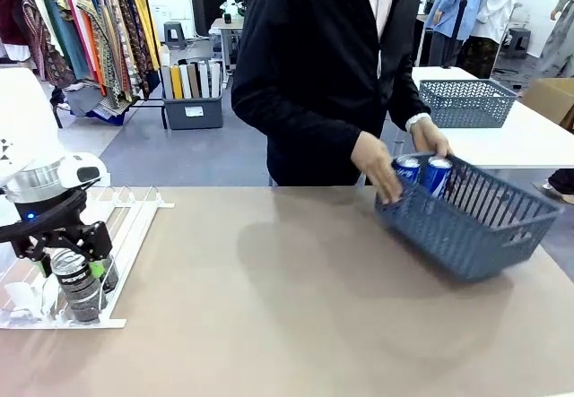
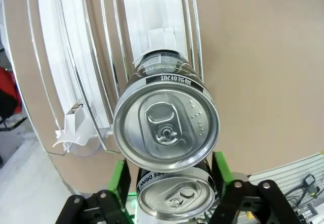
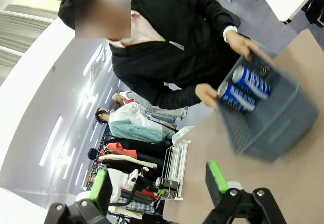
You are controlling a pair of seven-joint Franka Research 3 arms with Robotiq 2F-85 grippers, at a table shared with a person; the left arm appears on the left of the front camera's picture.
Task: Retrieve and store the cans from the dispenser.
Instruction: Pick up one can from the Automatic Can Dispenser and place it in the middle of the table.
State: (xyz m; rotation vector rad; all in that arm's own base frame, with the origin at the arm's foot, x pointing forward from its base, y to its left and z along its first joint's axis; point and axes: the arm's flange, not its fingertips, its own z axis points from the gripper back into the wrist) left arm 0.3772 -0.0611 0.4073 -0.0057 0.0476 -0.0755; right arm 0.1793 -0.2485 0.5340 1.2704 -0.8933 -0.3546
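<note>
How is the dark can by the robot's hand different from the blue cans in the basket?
The dark can is grey-black; the blue cans are blue with white letters. The dark can stands in the white dispenser; the blue cans sit in the grey-blue basket. The dark can is between the left gripper fingers; the person's hand is at the blue cans' basket. All have silver tops.

Cans: tops bare metal, shiny; dark sides glossy print. Dispenser, 10 o'clock of can: thin glossy wire rails, clear plastic stoppers. Table: smooth matt brown. Basket: matt grey-blue plastic lattice. Person's jacket: black matt cloth.
</note>
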